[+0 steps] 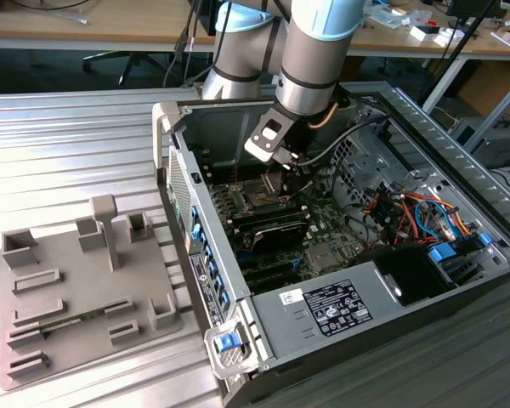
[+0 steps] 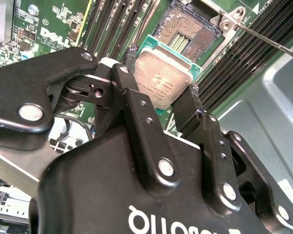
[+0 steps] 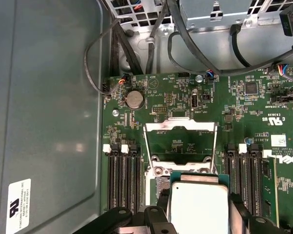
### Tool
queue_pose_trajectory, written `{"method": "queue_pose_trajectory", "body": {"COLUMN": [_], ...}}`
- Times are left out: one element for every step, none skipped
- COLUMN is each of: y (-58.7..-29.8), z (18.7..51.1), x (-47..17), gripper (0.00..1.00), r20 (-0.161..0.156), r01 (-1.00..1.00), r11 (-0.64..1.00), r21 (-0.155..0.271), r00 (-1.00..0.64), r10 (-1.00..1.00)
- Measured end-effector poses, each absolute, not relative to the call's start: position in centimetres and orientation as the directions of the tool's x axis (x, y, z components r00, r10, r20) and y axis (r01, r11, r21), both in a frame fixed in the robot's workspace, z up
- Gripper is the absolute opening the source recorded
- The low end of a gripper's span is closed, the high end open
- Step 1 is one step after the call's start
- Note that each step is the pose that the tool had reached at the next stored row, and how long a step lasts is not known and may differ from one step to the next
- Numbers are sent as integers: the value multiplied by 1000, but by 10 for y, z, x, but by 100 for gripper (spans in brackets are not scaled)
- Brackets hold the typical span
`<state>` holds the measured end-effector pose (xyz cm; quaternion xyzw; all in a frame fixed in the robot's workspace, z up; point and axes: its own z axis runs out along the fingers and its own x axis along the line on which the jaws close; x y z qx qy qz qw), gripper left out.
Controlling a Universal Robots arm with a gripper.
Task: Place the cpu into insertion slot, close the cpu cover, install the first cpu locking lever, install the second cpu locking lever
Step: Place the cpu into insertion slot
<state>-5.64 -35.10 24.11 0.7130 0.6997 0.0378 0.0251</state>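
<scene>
The gripper (image 2: 156,84) pinches the cpu (image 2: 164,78) by two opposite edges, silvery top showing in both wrist views, near the bare insertion slot (image 2: 185,29), beyond which the cpu cover (image 3: 156,127) stands swung open.

cpu (image 2: 165,80): faint print, held in claw (image 2: 155,83)
green board (image 3: 178,100): white letters, under claw
white sticker (image 3: 18,204): black signs, case wall (image 3: 44,97) beside claw
</scene>
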Motion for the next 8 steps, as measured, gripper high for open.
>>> {"method": "queue_pose_trajectory", "body": {"y": [-351,-351,-351,-351,-351,-351,-351,-351], "z": [241,241,241,240,239,238,238,238], "x": [-57,-57,-57,-57,-58,-58,-58,-59], "gripper": [55,55,55,55,55,55,55,55], "r20": [19,19,19,19,19,19,19,19], "r01": [996,996,996,996,996,996,996,996], "r11": [-19,-20,-20,-19,-19,-19,-19,-19], "r21": [89,89,89,89,89,89,89,89], "r00": [18,18,18,18,18,18,18,18], "r10": [1000,1000,1000,1000,1000,1000,1000,1000]}}
